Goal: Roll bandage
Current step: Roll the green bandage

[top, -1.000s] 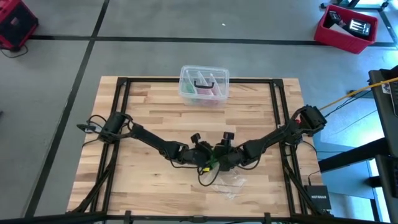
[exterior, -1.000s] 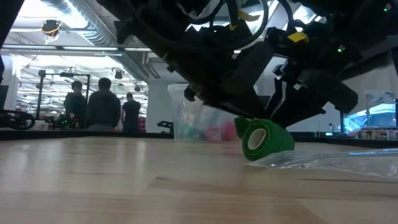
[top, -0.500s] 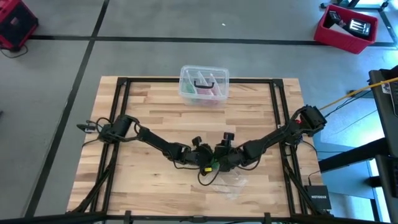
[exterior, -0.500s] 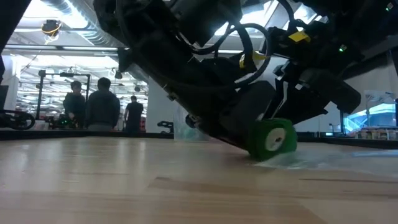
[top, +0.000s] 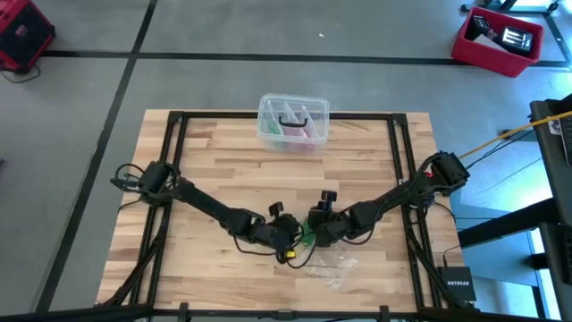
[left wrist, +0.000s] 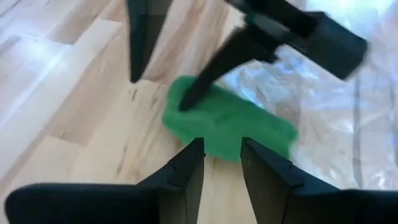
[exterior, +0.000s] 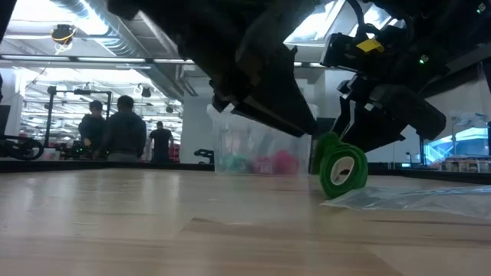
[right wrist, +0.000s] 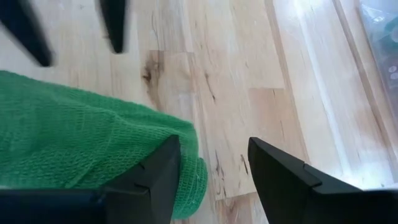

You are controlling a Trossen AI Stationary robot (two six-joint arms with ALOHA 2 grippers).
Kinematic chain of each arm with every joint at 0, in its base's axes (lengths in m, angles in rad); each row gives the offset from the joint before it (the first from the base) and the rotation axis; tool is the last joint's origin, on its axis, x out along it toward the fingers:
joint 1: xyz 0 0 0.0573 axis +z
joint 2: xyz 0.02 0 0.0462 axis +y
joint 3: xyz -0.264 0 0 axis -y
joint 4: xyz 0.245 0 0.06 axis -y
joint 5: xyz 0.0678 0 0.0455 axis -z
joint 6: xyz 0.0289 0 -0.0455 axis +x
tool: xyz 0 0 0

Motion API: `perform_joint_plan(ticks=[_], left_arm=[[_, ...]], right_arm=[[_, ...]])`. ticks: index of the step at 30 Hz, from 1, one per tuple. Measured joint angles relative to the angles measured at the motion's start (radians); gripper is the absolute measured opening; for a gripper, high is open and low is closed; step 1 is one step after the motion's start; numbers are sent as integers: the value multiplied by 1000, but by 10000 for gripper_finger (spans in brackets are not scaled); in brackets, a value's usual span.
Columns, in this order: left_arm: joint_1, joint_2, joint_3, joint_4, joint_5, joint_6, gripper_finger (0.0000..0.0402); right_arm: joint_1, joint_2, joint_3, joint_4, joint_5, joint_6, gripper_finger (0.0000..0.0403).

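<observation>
The bandage (top: 307,235) is a bright green roll near the table's front middle. In the low view the bandage (exterior: 341,170) stands on its rim on the wood, one flat end toward the near edge. My left gripper (top: 288,234) is open just left of it, and the left wrist view shows the bandage (left wrist: 230,124) right past the gripper's (left wrist: 221,152) tips. My right gripper (top: 313,225) is open at the roll's right. In its wrist view the gap of my right gripper (right wrist: 214,155) holds only bare wood, and the bandage (right wrist: 74,137) lies to one side. My left gripper's fingertips (left wrist: 189,165) stand at the roll's near side; whether they touch it, I cannot tell. My right gripper meets the bandage with one finger (right wrist: 152,171) only, at the roll's end (left wrist: 180,109), slanting down from the right. Whether that tip is inside the roll's hollow cannot be told.
A crumpled clear plastic bag (top: 331,264) lies on the table just near and right of the roll. A clear plastic box (top: 293,121) with pink and dark items stands at the far middle. People (exterior: 126,126) stand in the room behind the table.
My left gripper has drawn back off the roll toward the table's near-left and risen a little. The bandage has shifted a little to the right, still standing on its rim, its flat end toward the near edge. My right arm has kept still.
</observation>
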Motion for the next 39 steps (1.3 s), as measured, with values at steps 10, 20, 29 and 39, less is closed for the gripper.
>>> perform_joint_plan(ticks=[10, 20, 29, 39], left_arm=[[-13, 3, -2, 85, -59, 22, 100], [-18, 70, -1, 109, 12, 14, 100], [-18, 137, -2, 75, 5, -61, 100], [-31, 117, 1, -9, 20, -35, 100]], right_arm=[[0, 0, 0, 1, 2, 2, 193], [-1, 0, 0, 1, 2, 5, 193], [-2, 0, -1, -1, 2, 5, 193], [-1, 0, 0, 0, 2, 6, 193]])
